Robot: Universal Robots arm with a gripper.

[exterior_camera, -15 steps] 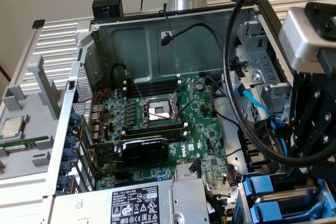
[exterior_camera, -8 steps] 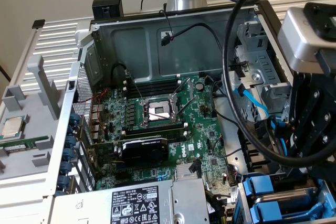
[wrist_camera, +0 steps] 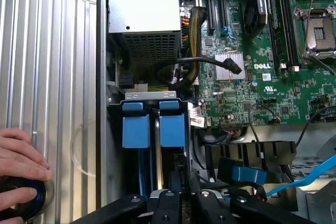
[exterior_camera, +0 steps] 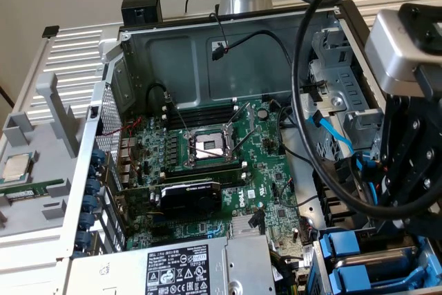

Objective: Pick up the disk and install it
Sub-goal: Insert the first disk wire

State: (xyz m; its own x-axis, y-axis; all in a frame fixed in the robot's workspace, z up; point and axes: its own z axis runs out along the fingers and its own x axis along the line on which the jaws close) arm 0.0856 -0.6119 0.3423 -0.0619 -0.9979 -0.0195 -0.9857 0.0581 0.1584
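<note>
Two blue plastic carriers stand side by side in the drive bay at the case's corner. The one nearest my gripper is the disk; only its blue end tab and a thin edge show. In the exterior view the blue carriers sit at the lower right, with grey metal between them. My gripper hovers just over the bay, its black fingers drawn close together. I see nothing held between them. From outside, the gripper hangs above the bay at the exterior view's right.
The open case holds the green motherboard, an empty processor socket, a black graphics card and the power supply. Thick black cables loop beside the gripper. A hand rests on a black round device on the ribbed table.
</note>
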